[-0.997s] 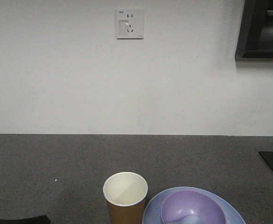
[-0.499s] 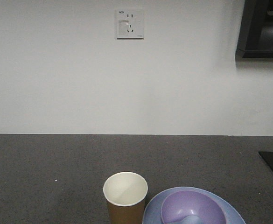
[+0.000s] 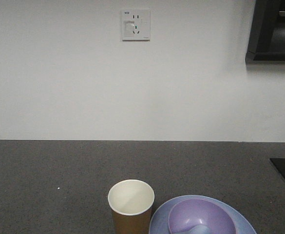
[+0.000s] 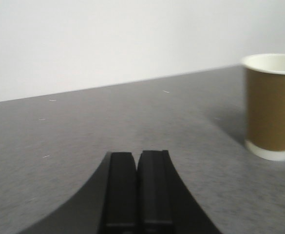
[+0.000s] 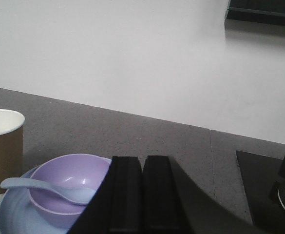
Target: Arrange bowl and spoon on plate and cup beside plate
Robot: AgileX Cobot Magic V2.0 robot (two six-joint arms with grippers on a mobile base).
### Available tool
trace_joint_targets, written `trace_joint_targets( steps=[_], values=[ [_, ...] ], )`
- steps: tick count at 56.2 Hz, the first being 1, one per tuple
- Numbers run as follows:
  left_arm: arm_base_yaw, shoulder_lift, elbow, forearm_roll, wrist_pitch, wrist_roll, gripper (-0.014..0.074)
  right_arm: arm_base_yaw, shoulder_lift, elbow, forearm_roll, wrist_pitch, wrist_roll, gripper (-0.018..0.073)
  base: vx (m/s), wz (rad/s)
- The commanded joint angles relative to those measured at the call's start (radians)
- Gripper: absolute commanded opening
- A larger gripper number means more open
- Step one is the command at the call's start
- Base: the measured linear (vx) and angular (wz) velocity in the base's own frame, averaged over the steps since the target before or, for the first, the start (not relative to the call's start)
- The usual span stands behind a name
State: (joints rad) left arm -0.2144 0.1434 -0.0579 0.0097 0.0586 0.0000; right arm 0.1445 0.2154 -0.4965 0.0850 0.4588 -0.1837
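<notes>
Lavender bowl (image 5: 69,187) just left of clenched right hand (image 5: 142,214), spoon (image 5: 49,190) inside.

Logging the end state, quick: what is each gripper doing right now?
Left gripper: shut, holding nothing, short of the cup.
Right gripper: shut, holding nothing, near the bowl.

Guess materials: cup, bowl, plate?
Cup: paper, judging by the matte brown kraft wall, white lining and rolled rim. Bowl: probably plastic or melamine; smooth lavender surface with soft sheen. Plate: likely the same, pale blue and smooth, though glazed ceramic cannot be ruled out.
</notes>
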Motion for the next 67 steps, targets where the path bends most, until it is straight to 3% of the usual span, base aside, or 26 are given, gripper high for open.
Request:
trace_joint_targets(
  steps=[1, 12, 17, 67],
  values=[
    [0.070, -0.092, 0.023, -0.010, -0.073, -0.040, 0.0000, -0.001, 0.010, -0.027, 0.000, -0.080, -0.006, -0.0008, 0.00, 0.00],
    [0.153, -0.166, 0.059, 0.026, -0.011, -0.046, 0.0000, -0.001, 0.009, -0.027, 0.000, -0.079, -0.006, -0.0008, 0.00, 0.00],
    [0.153, -0.171, 0.059, 0.052, -0.014, -0.046, 0.0000, -0.001, 0.009, -0.027, 0.000, -0.077, -0.006, -0.0008, 0.00, 0.00],
    [0.153, -0.170, 0.059, 0.043, -0.014, -0.055, 0.0003, -0.001, 0.009, -0.027, 0.000, -0.077, -0.006, -0.0008, 0.00, 0.00]
  ],
)
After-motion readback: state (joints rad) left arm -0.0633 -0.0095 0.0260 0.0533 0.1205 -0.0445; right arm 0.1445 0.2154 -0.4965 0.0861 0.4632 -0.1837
